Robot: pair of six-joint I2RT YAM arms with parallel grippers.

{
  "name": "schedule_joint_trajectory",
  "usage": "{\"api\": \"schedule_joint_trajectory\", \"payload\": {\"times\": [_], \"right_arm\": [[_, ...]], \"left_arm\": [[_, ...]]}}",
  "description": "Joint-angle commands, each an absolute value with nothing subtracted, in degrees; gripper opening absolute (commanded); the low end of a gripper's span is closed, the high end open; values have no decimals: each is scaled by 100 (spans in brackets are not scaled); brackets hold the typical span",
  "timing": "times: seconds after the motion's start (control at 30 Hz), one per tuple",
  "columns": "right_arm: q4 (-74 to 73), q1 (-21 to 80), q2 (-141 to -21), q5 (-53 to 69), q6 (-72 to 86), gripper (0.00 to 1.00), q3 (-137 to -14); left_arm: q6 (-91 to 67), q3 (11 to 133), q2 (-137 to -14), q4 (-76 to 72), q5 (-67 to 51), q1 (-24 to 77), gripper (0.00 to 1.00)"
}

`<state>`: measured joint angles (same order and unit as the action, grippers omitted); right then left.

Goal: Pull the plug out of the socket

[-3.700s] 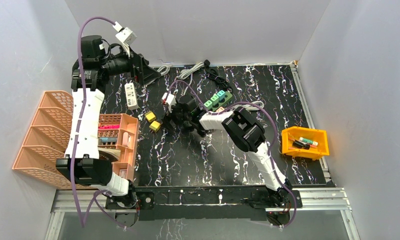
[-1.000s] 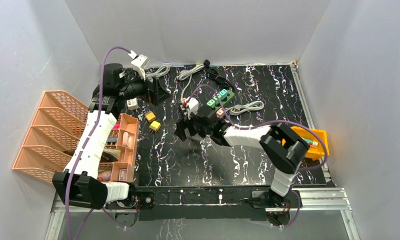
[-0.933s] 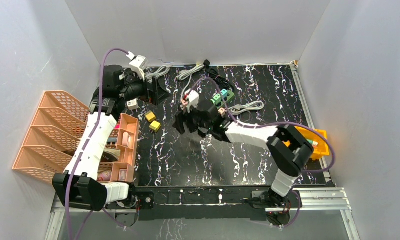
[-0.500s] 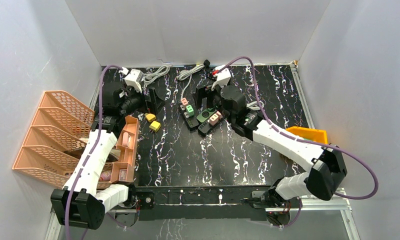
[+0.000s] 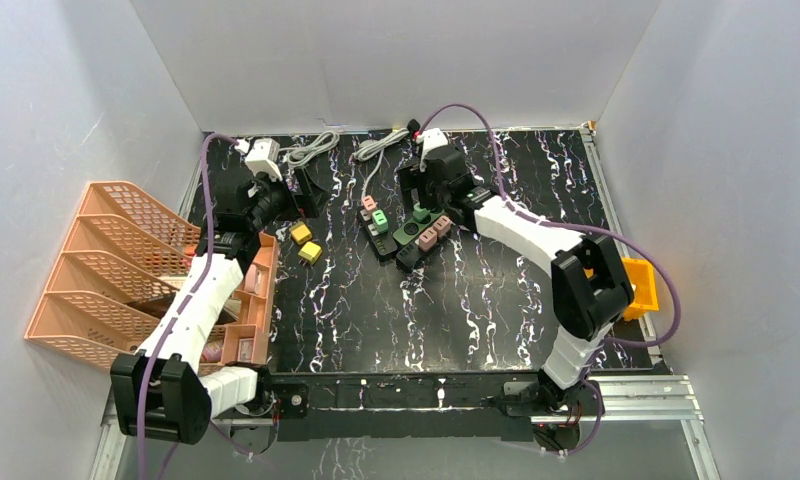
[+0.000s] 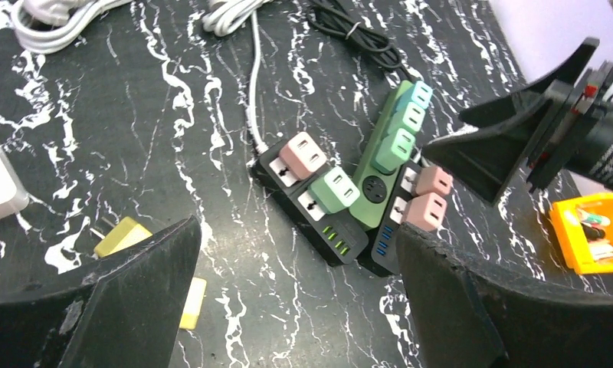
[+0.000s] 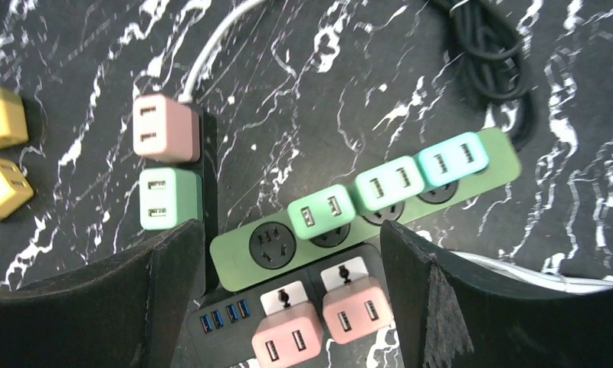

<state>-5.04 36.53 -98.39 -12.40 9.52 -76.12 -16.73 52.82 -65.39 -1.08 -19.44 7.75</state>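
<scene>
Right hand [image 7: 288, 234] hovers wide-spread above green socket strip [image 7: 231, 264].

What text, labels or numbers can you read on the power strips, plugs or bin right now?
No readable text in any view.
Green power strip: blank casing, only socket holes.
Black power strip: blue USB ports, no lettering visible.
Pink plug: blank face.
Items in the yellow bin: possible labels, too small and blurred to read.
</scene>
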Motion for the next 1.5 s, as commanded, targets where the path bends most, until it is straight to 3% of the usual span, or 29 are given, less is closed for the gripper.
{"api": "schedule_joint_trajectory", "payload": {"times": [0.0,0.27,0.43,0.93,1.1,1.2,1.37,1.47], "right_arm": [[-472,3759,-9940,-700,884,93,-7928],[-870,4043,-10842,-232,597,92,-8683],[-1144,4147,-11296,-114,655,85,-8989],[-935,4159,-12159,-10,793,70,-9214],[-561,4160,-12110,-7,820,69,-8971],[-626,4159,-12225,-29,890,56,-9095],[-740,4150,-12290,-230,900,0,-9116],[-143,4090,-11779,-121,1064,0,-8405]], "left_arm": [[-1846,5217,-6522,-446,-1421,804,98],[-1750,5329,-6863,-217,-1313,815,98],[-1723,5378,-6971,-145,-1277,815,98],[-1628,5535,-7234,208,-1257,1125,98],[-1895,5510,-7249,510,-1100,1352,98],[-2094,5370,-7262,502,-1053,1439,98],[-2490,5156,-7315,355,-767,1677,98],[-2864,4696,-7422,-306,-803,1804,98]]}}
